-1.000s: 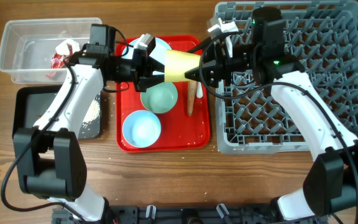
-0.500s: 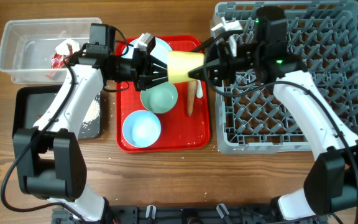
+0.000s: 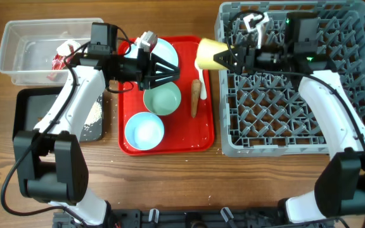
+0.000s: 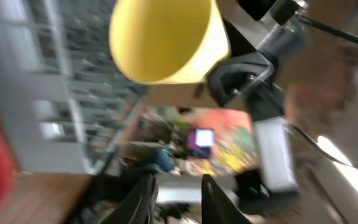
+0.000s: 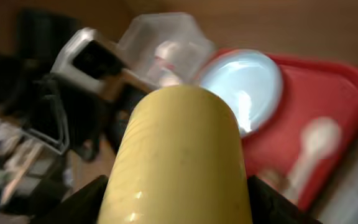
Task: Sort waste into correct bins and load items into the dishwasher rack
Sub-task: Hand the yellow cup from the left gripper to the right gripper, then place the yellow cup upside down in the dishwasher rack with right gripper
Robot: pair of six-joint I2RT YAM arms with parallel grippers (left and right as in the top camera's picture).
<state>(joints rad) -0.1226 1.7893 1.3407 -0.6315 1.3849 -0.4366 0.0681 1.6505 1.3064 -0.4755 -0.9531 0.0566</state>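
**Risk: cup slips at the rack wall**

Right gripper (image 3: 224,58) is clamped on the yellow cup (image 3: 206,53). The cup lies sideways with its wide end toward the left arm, pinched at the narrow end. It hangs in the air at the left wall of the dishwasher rack (image 3: 265,114), not yet over the pegs.

- Smooth tapered wall plus an end pinch: the cup may swing down or slide out.
- If it slips here, it likely hits the wall and bounces back onto the red tray (image 3: 170,144).
- Descending too early clips the wall or a peg and could lever the cup loose.
- The carrot stick (image 3: 196,98) lies just below on the tray, so a drop scatters it.
- Left gripper (image 3: 170,69) has fingers apart and empty, and hangs over the blue plate (image 3: 168,48) and green bowl (image 3: 163,100). A low sweep knocks either.
- Clear tub (image 3: 24,47) and black tray (image 3: 30,104) are well apart, so no exposure there.
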